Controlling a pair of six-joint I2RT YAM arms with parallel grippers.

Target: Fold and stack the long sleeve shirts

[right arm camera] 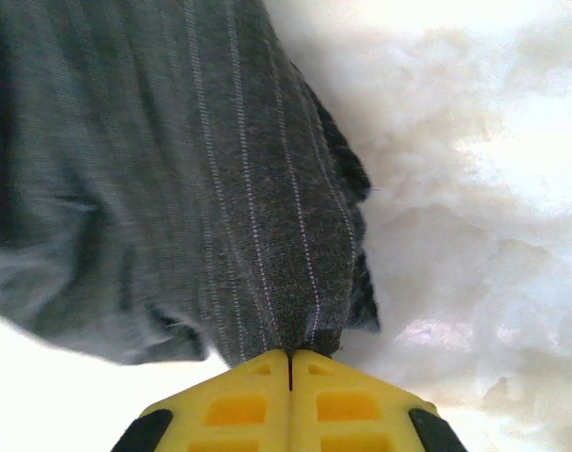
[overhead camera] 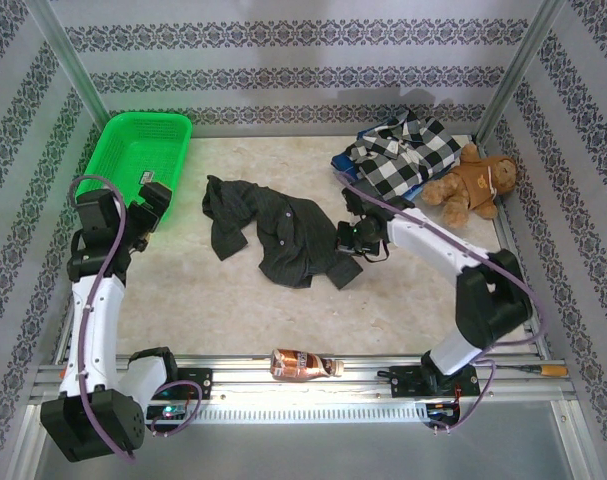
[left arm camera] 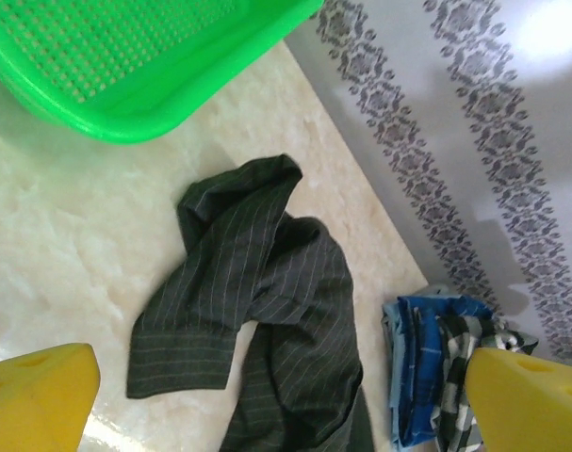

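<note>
Pinstriped charcoal shirt [overhead camera: 283, 235] — checked flannel [overhead camera: 403, 158], apparently blue garment [left arm camera: 419, 367].

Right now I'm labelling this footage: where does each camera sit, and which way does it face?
Top external: above, behind the bases, looking down on the table; both arms show.
Left wrist: on the left arm, facing the charcoal pinstriped shirt; left gripper open.
Right wrist: low over that shirt; right gripper shut on it.
Shared: the shirt.

Bare table [overhead camera: 403, 300] at front, crumpled dark shirt [overhead camera: 273, 225] mid-table, green basket [overhead camera: 148, 118] far-left, teddy bear [overhead camera: 473, 185] far-right
</note>
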